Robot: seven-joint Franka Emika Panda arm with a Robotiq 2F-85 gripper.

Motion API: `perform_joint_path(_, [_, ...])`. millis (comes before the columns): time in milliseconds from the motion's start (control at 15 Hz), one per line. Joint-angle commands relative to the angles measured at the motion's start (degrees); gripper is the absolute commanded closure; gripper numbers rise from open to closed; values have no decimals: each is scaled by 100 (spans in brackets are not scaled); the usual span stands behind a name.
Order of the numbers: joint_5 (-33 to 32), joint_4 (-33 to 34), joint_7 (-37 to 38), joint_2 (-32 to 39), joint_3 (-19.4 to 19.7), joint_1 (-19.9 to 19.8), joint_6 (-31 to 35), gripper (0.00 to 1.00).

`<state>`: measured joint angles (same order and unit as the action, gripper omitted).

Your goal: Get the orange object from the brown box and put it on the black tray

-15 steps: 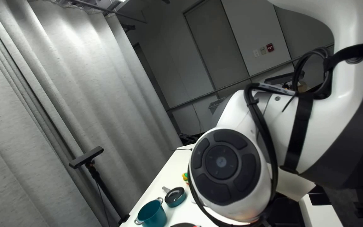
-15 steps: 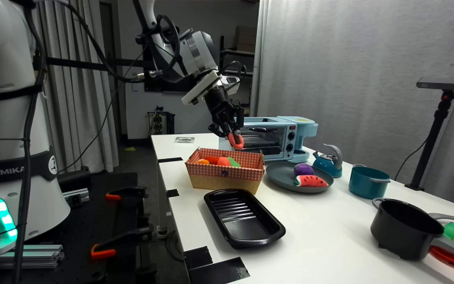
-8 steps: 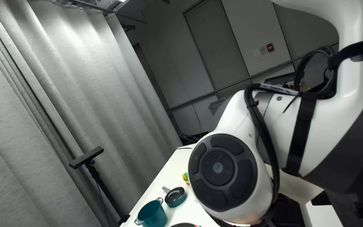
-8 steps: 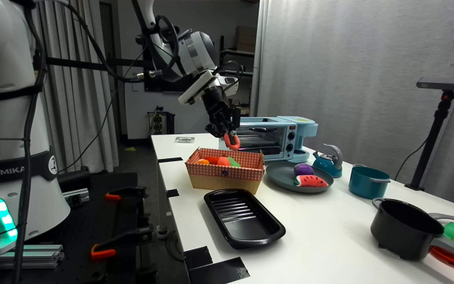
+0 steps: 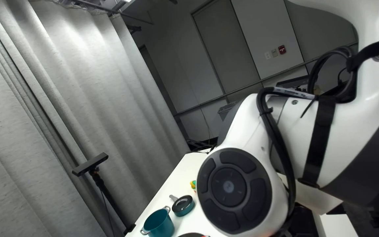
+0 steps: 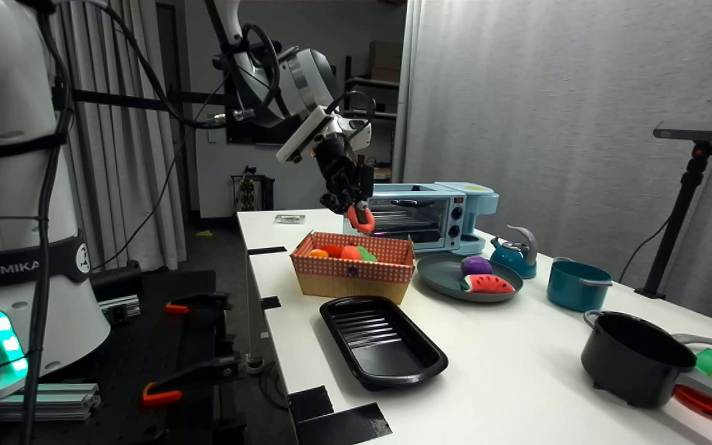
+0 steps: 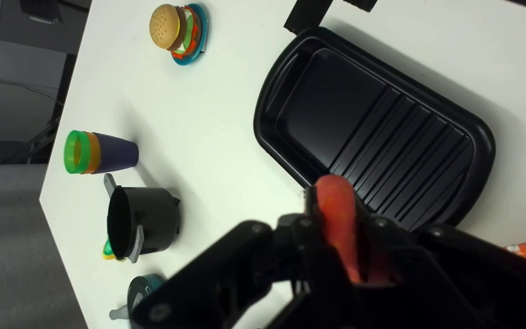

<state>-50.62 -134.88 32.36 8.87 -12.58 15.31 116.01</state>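
Since the earlier frame, gripper (image 6: 360, 213) and orange object (image 6: 363, 229) have edged left in an exterior view. Left edge there: arm base (image 6: 75, 315), lettered "KA EMIKA", start cut off. Centre: brown box (image 6: 350, 285), red-checked. Just above its rim in the frame, gripper clamped on the orange object. Lower centre: black tray (image 6: 393, 358) on white worktop (image 6: 504, 352). Right of it, grey plate (image 6: 439, 275).

I've got a round dark-grey plate (image 6: 439, 276) in view, bearing a purple rounded object (image 6: 476, 266) and a red-and-green watermelon-slice toy (image 6: 489, 284). Near the plate stand a pale-blue boxy toaster oven (image 6: 427, 217) and a grey-handled teal kettle (image 6: 512, 262); well apart from it, a round black pot (image 6: 628, 368).
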Motion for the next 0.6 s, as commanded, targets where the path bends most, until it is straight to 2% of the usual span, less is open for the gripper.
perform_joint_path(0, [146,30,155,-111,-54,94,-387,96])
perform_joint_path(533, [204,83,278,-90,-101,138,-765,96])
